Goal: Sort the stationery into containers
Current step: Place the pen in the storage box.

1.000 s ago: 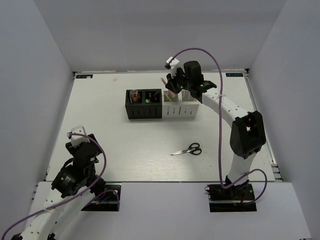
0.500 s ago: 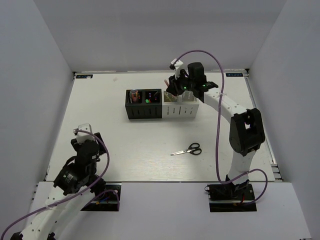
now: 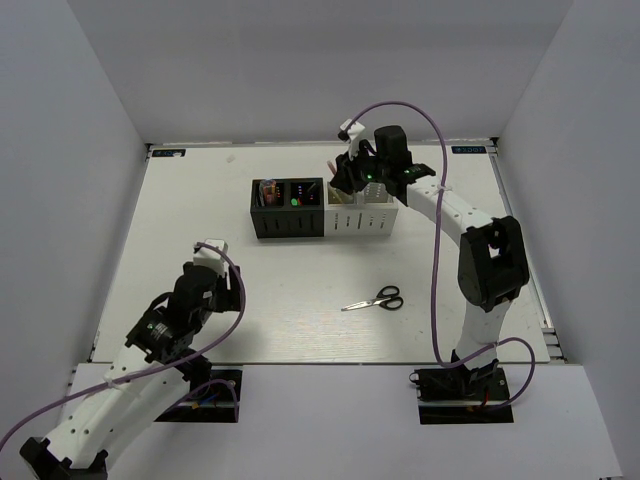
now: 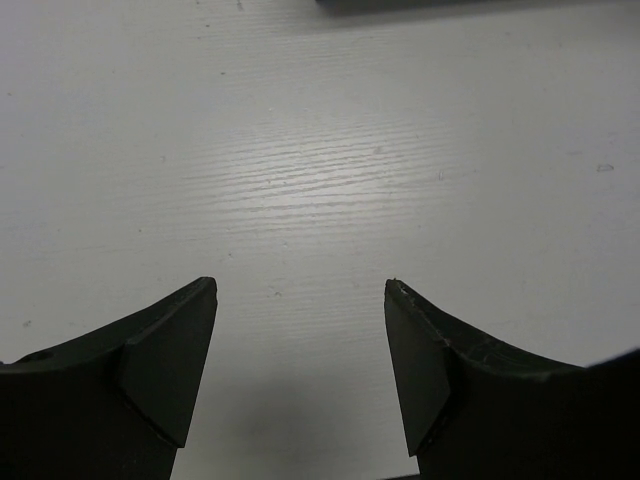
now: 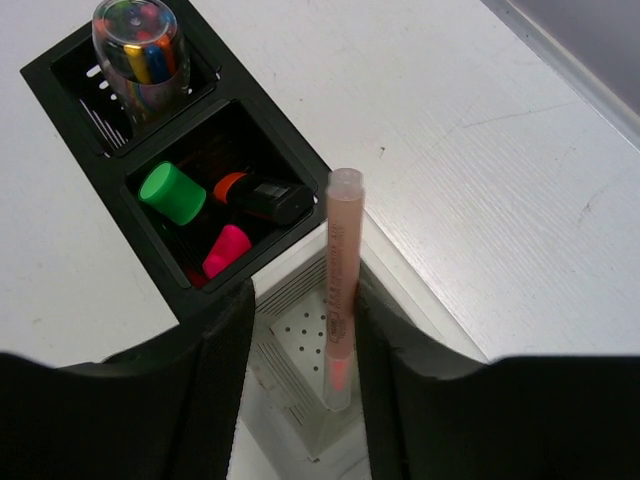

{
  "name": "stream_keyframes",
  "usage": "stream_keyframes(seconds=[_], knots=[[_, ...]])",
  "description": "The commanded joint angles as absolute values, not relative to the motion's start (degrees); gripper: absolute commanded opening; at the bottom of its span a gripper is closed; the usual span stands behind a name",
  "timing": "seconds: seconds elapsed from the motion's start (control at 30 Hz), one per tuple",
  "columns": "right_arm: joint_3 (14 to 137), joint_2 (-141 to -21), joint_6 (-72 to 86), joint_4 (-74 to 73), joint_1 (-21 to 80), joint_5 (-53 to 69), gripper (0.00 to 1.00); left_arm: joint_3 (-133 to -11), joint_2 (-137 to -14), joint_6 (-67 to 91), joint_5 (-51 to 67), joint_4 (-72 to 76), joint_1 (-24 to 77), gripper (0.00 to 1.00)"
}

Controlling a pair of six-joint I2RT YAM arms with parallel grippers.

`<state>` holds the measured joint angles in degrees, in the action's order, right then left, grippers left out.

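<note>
Right gripper (image 5: 306, 330): your jaws stood apart around the pen (image 5: 340, 280), not pinching it.
Pen: it stood upright in a white box (image 5: 295, 345).
Left gripper (image 4: 300, 310): jaws apart, holding nothing, over bare table (image 3: 200, 220).
Scissors (image 3: 375, 299): flat on the table, at 5 o'clock from the boxes (image 3: 320, 208).
Risk: if you lifted crooked, a finger could knock the pen out.
Risk: the scissors lay thin and flat, so your fingers could slip off.
Table: white, smooth.
Room: plain white walls around.
</note>
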<state>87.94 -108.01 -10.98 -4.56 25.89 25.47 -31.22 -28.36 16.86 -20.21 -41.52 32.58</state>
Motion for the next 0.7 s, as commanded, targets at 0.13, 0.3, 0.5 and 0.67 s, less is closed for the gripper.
stream_keyframes(seconds=[0.13,0.3,0.5,0.67], knots=[[87.8,-107.3,-11.5,-5.1,25.7,25.4,0.00,-32.2,-28.6,15.4,-16.2,-40.3,32.3,0.78],[87.6,-107.1,-11.8,-5.4,25.8,25.5,0.39,-32.0,-28.6,15.4,-15.9,-40.3,32.3,0.78],[87.3,-106.5,-12.4,-5.4,25.9,25.3,0.47,-31.9,-28.7,15.4,-15.8,-40.2,32.3,0.78],[86.5,-104.5,-13.0,-5.4,25.7,25.0,0.45,-32.2,-30.5,14.2,-11.0,-38.1,32.3,0.67]])
